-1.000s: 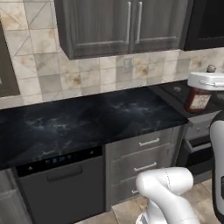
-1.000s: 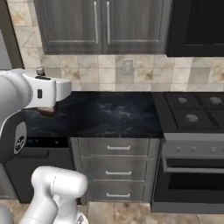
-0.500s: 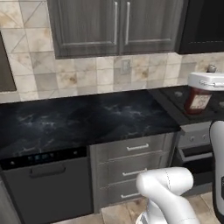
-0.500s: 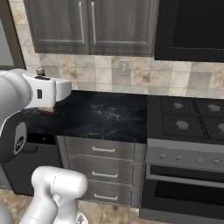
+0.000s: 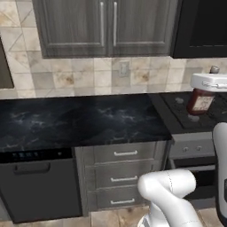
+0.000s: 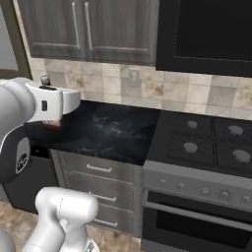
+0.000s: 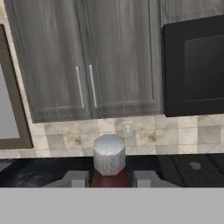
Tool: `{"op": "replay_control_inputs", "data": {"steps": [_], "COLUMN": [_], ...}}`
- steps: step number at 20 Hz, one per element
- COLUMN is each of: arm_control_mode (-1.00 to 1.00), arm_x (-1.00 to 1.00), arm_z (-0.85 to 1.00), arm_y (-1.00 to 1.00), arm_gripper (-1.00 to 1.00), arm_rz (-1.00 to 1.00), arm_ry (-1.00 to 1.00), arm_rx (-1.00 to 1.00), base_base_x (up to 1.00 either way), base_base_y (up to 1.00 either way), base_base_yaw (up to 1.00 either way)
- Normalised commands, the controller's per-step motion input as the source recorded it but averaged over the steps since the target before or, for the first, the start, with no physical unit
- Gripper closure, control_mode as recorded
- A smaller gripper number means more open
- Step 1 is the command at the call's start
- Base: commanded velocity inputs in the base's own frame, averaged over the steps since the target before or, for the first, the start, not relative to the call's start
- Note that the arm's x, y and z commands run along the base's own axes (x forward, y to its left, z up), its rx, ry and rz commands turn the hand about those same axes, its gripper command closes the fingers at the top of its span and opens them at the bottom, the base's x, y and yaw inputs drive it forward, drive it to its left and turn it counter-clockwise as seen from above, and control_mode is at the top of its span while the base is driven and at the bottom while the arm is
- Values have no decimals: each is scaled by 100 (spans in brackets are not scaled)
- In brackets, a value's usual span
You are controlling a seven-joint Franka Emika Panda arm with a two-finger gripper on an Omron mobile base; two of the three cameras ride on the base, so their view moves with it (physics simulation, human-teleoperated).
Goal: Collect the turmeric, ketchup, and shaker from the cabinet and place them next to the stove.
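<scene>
Fingers (image 7: 110, 178) clamped on ketchup (image 5: 200, 101), held in front of counter, cabinet (image 7: 87, 61) doors closed

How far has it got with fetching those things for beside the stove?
Nothing looks delivered: no jar or bottle stands on the black counter next to the stove. In hand is the ketchup bottle, gripped by the pincer shut on it, hanging in front of the counter. It has yet to be set down. The turmeric and shaker remain to be brought; the cabinet doors are closed.
</scene>
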Motion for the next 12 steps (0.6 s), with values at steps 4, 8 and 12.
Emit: {"op": "replay_control_inputs", "data": {"steps": [4, 8, 12], "arm_control_mode": [100, 100, 100], "arm_x": [0, 0, 0], "arm_z": [0, 0, 0], "arm_y": [0, 0, 0], "arm_gripper": [100, 100, 100], "arm_rz": [0, 0, 0], "arm_ry": [0, 0, 0], "arm_rx": [0, 0, 0], "base_base_x": [34, 29, 0], "base_base_y": [-52, -40, -50], "base_base_yaw": [19, 5, 0]}}
